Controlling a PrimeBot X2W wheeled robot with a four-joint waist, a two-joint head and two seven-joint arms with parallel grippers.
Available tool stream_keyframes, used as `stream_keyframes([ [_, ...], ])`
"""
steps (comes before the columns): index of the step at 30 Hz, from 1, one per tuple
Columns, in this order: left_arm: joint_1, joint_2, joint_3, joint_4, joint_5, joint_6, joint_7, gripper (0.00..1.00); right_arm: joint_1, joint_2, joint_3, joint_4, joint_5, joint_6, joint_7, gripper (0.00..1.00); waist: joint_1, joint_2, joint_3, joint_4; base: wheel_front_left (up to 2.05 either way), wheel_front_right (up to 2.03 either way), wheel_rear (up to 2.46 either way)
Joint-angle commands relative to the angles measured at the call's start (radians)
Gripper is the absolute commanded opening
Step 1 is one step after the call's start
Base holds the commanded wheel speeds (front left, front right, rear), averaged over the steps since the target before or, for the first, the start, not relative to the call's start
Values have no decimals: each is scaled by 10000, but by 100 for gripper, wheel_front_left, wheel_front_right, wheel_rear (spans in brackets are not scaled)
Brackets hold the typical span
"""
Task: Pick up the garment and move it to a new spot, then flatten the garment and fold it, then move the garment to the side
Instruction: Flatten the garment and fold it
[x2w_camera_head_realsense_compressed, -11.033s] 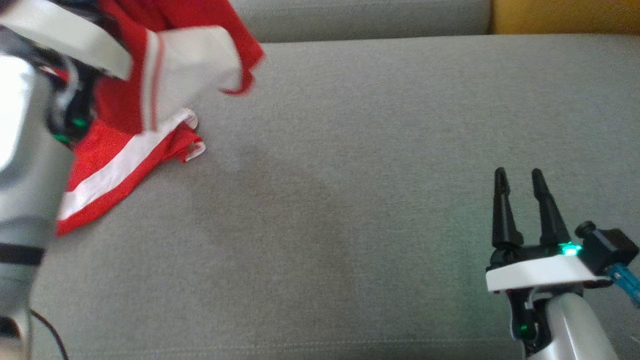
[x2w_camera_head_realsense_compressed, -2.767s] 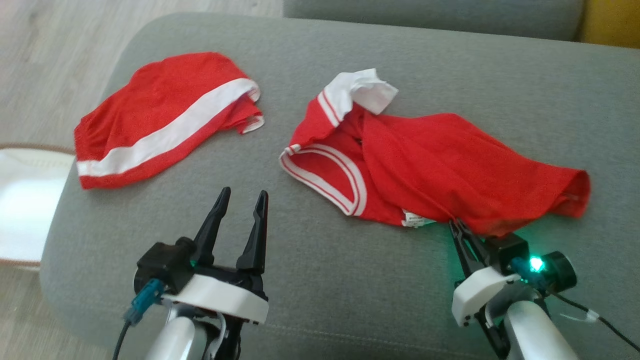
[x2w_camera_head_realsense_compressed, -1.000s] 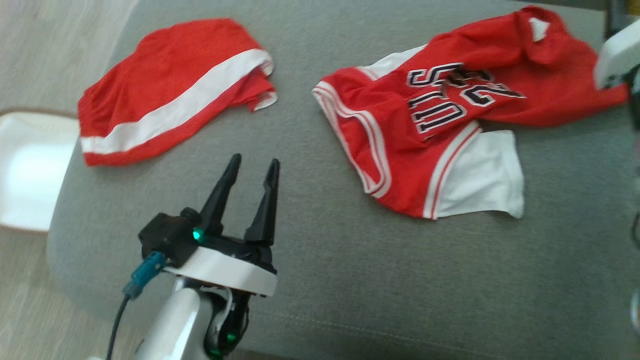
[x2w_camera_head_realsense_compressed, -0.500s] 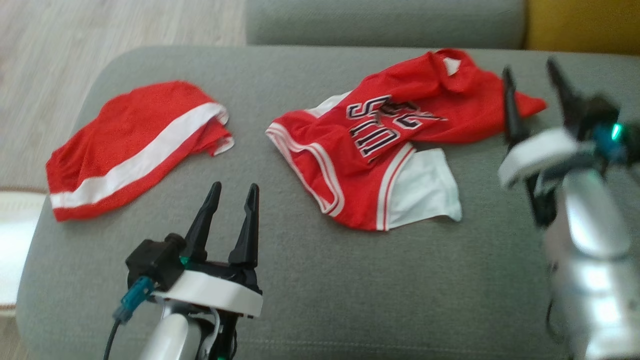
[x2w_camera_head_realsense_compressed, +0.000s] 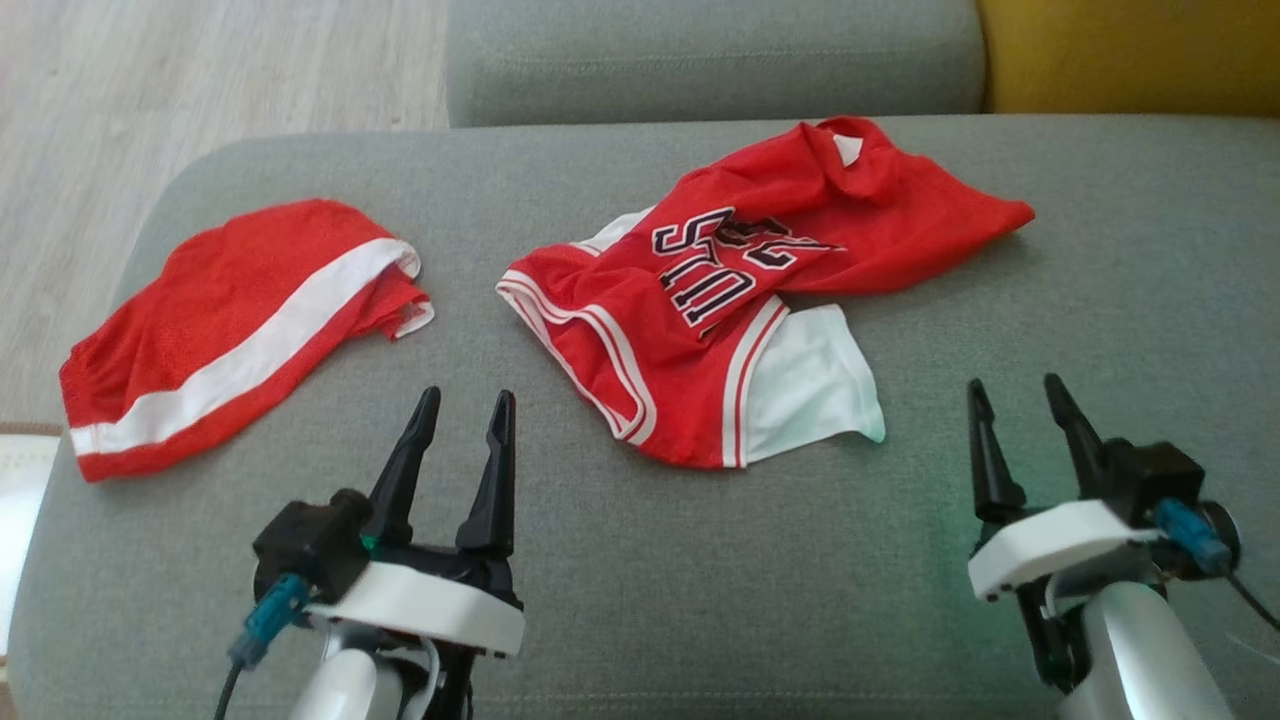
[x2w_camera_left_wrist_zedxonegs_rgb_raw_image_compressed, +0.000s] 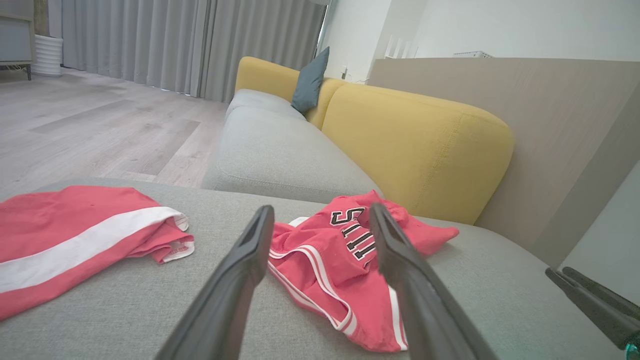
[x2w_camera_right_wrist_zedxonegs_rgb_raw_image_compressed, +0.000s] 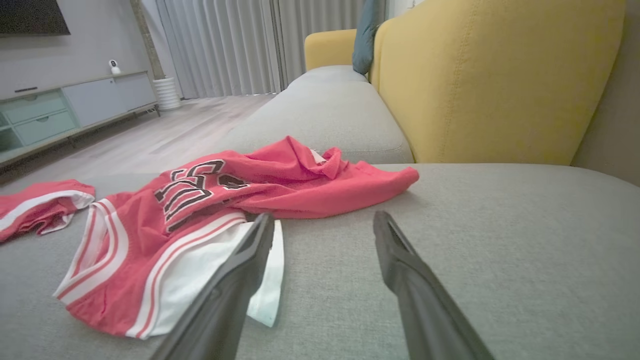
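Jersey crumpled on sofa; lettering partly covered by a fold, only partly readable. Left arm and right arm low, near front edge; both jaws open, empty.

Two red pieces — jersey, striped garment — left gripper, right gripper, one sofa.

A crumpled red basketball jersey is seen lying on the grey sofa seat, its white corner just beside one finger of the right gripper, whose jaws are spread with nothing between. A second red garment, white-striped, is laid apart at far left, and a yellow backrest is seen behind.
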Motion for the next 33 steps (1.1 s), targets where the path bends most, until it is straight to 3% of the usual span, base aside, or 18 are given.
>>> stream_keyframes([
  [1, -402, 3, 277, -361, 93, -41, -53, 100, -462, 30, 296, -441, 85, -7, 12, 100, 1, 0, 77, 49, 0, 0, 0],
  [12, -598, 3, 164, -237, 128, -135, -53, 100, -663, 32, 654, 523, 1203, -7, 845, 100, 1, 0, 502, 707, 0, 0, 0],
  [23, -690, 3, 154, -248, 144, -152, -53, 100, -1779, 33, 745, 3032, 929, -7, 586, 100, 1, 0, 819, 1183, 0, 0, 0],
  [32, -912, 3, 177, -270, 178, -223, -53, 100, -2501, 33, 630, 4381, 821, -7, 208, 100, 1, 0, 1251, 1326, 0, 0, 0],
  [33, -940, 3, 192, -262, 178, -229, -53, 100, -2571, 33, 670, 4526, 851, -7, 194, 65, 1, 0, 1276, 1326, 0, 0, 0],
])
